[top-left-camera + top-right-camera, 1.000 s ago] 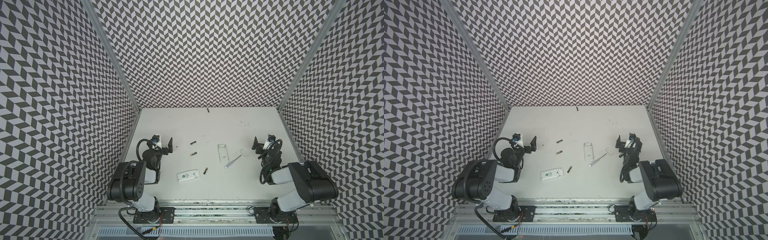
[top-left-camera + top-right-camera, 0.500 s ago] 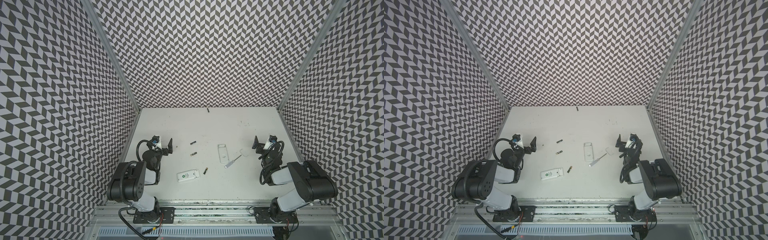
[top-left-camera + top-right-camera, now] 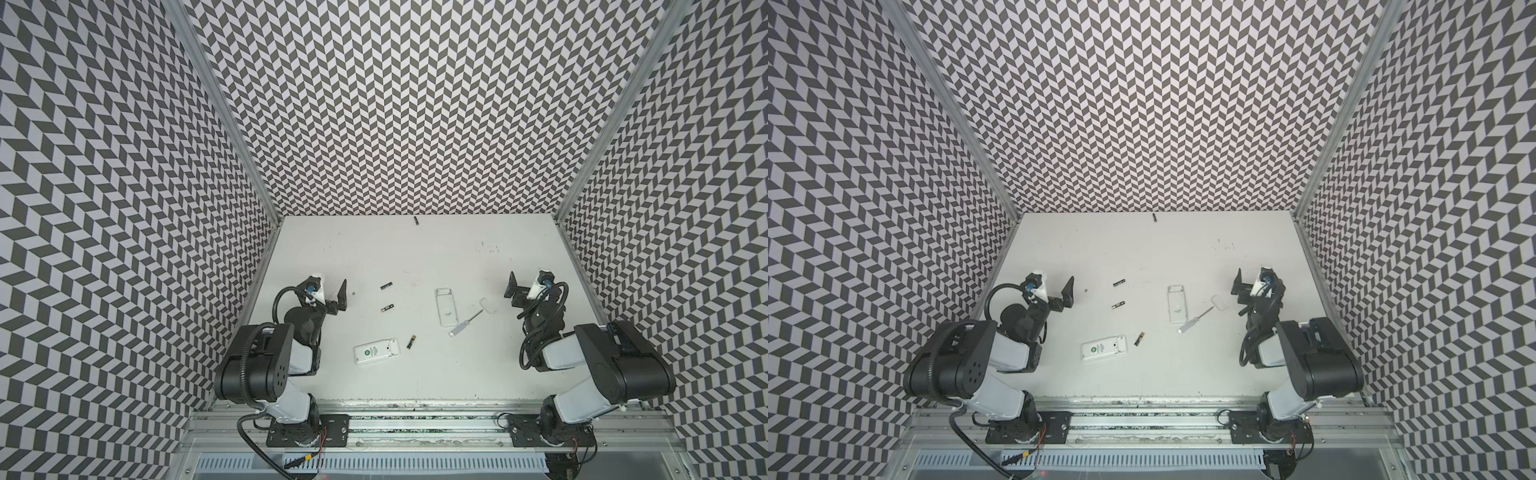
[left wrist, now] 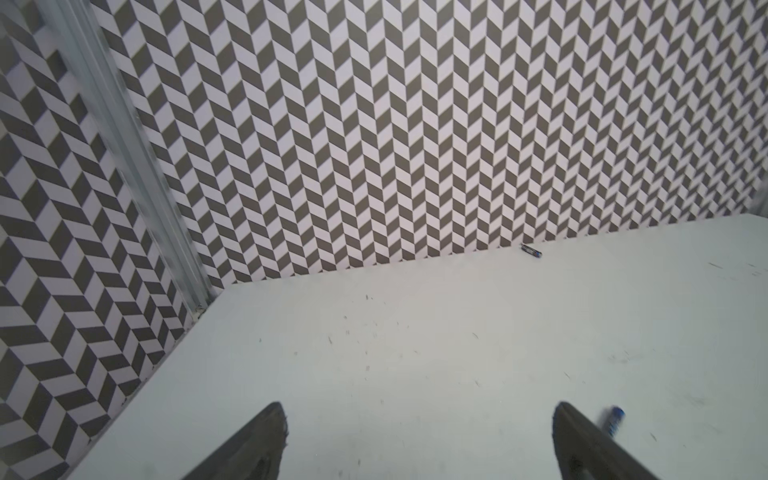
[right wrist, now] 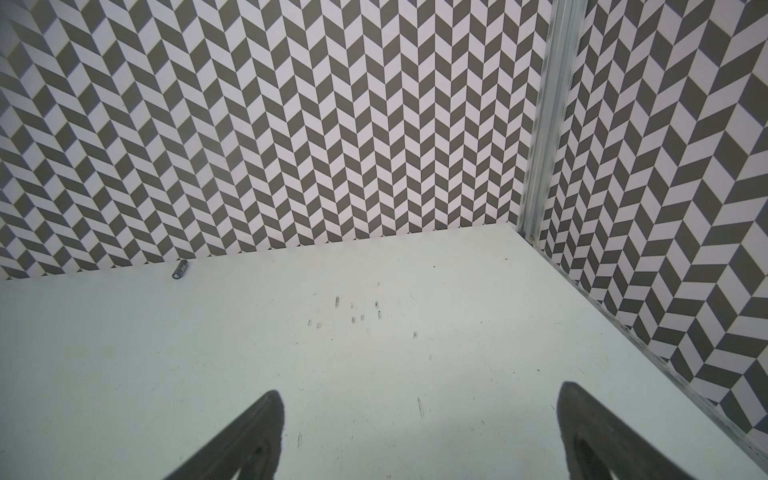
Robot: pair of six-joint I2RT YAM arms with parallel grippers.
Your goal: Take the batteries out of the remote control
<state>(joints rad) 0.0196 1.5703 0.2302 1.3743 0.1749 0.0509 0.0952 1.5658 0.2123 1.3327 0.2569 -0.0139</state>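
Black, copper-tipped batteries point(image 3: 387, 308), four, all loose on the table point(image 3: 374, 257). Two are found just beside the left gripper point(image 3: 338, 300), one behind it near the white remote point(image 3: 376, 351), and one far ahead by the wall point(image 3: 415, 124). The left and right gripper point(image 3: 514, 293) are held wide open and empty. Unloading is judged finished; only a check of the remote's bay is called for.

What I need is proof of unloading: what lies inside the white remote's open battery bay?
In the white rectangular plastic remote, the bay shows only pale plastic, nothing dark. Finer detail is too small to tell.
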